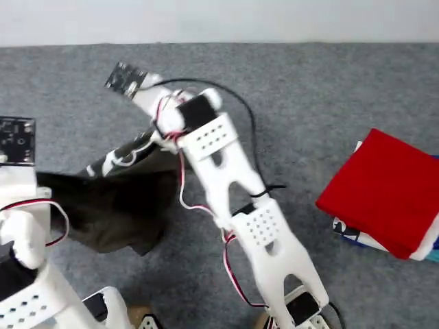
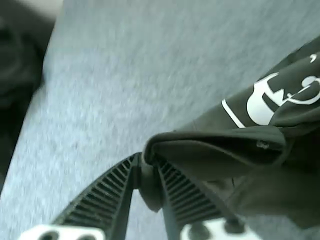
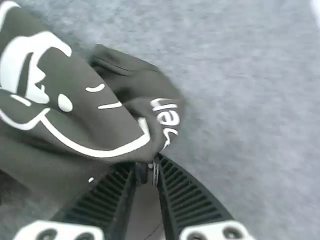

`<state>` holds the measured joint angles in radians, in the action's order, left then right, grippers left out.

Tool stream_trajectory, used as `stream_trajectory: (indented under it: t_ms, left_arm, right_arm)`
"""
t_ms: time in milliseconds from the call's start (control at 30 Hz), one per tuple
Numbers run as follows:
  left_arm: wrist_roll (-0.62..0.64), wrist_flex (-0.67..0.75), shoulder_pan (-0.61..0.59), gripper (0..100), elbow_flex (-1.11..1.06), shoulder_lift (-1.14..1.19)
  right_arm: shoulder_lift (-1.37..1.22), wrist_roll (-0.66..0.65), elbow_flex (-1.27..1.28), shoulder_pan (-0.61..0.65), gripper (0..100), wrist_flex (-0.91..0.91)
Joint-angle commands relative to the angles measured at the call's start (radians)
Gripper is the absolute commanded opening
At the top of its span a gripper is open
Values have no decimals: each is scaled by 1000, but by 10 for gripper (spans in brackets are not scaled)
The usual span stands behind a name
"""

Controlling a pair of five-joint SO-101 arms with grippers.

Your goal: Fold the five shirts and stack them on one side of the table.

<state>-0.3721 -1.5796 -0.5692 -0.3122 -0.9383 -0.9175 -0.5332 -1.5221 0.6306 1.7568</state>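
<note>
A dark olive shirt (image 1: 113,202) with a white print lies bunched on the grey table at the left. In the left wrist view, my left gripper (image 2: 148,166) is shut on a folded edge of this shirt (image 2: 225,150), which lifts off the surface. My right gripper (image 3: 147,171) is shut on another edge of the same shirt (image 3: 75,115), next to the white print. In the high view the right arm (image 1: 233,185) stretches from the near edge to the shirt's far side. The left arm (image 1: 27,274) stands at the shirt's left end.
A folded red shirt (image 1: 384,188) tops a stack at the right edge, with a white and blue garment (image 1: 348,233) showing beneath it. Bare grey table (image 1: 315,103) lies between the stack and the arms. The arms' bases stand along the near edge.
</note>
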Motion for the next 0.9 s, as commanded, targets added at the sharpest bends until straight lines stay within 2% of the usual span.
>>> stream_trajectory:
  t_ms: [0,200,333,467,567,633,767,867]
  left_arm:
    - [14,61,86,13,73,-17]
    - [-20,118,117,13,67,-9]
    - [-77,120,117,13,-12,-9]
    - [-141,120,117,13,-143,-9]
    - [-176,120,117,13,-222,-9]
    - [-189,120,117,13,-254,-17]
    - [-189,118,110,13,-268,-17]
    - [-189,124,110,13,-268,-15]
  right_arm:
    - [254,-51,118,-54,8,42]
    - [559,-149,572,-87,8,39]
    - [644,-180,898,-84,8,35]
    - [625,-176,1051,-90,9,-16]
    - [576,-155,1076,-117,17,-51]
    - [556,-124,1069,-127,75,-39]
    - [567,-69,1057,-134,277,44]
    - [639,-28,1057,-165,318,41]
